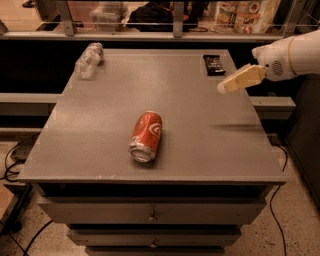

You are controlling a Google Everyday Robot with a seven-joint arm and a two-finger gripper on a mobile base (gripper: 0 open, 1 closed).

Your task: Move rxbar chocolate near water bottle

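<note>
The rxbar chocolate (213, 64) is a small flat black bar lying at the far right of the grey table (200, 130). The water bottle (88, 60) is a clear crinkled bottle lying on its side at the far left corner. My gripper (225, 86) comes in from the right edge on a white arm. It hovers above the table, just to the right of and nearer than the bar, not touching it. It holds nothing.
A red soda can (146, 136) lies on its side in the middle front of the table. Drawers (150, 215) sit under the tabletop. A railing and shelf with packaged goods (245, 12) run behind the table. Cables lie on the floor at both sides.
</note>
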